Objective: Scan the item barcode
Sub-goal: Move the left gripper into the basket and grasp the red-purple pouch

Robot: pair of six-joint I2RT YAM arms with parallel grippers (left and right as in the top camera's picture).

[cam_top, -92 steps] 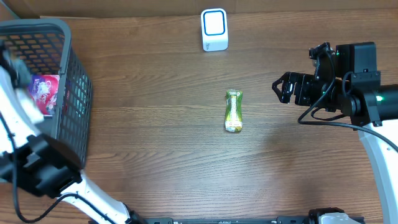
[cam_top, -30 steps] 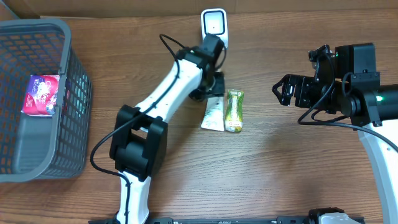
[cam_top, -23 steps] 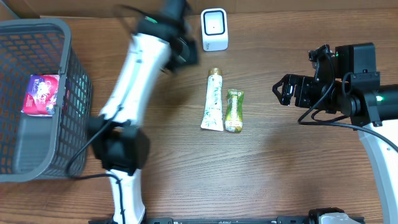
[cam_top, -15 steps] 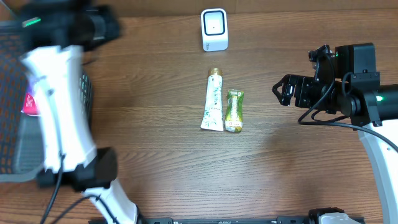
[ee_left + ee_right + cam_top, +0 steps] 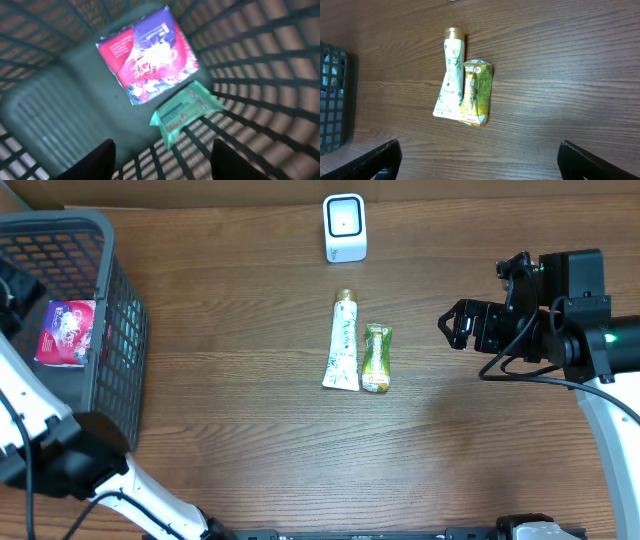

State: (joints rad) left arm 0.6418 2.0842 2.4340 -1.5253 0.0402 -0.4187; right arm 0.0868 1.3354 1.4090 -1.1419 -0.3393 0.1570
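Two items under L gripper, jaws apart, empty: purple packet, green pack. Prob. light, soft, slippery film; pinch by edge. R gripper wide, empty.

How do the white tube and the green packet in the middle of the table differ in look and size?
The white tube is longer and slimmer than the green packet. The tube is white with a leafy print and a gold cap, while the packet is yellow-green and has no cap. The tube widens from its cap to a flat end, whereas the packet is a stubby pouch. Both lie flat on the table, side by side and parallel.
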